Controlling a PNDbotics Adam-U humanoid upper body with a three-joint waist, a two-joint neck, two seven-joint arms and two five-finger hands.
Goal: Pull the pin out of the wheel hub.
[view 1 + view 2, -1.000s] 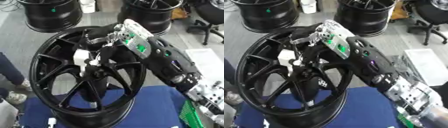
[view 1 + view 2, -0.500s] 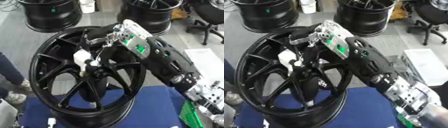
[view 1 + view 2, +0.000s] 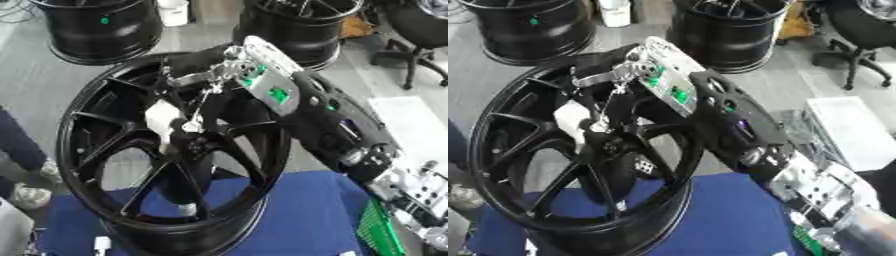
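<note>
Blue table, right hand above wheel hub

Even, bright overhead daylight, soft shadows, mild overall blur, faint sheen on black wheel hub.

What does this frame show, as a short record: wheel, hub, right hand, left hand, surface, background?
wheel: black spoked wheel, tilted, standing on the cloth
hub: dark hub; a pin cannot be made out
right hand: right hand reaches over the rim, fingers down at the hub; grip unclear
left hand: not in view
surface: blue cloth
background: black rims on the floor
</note>
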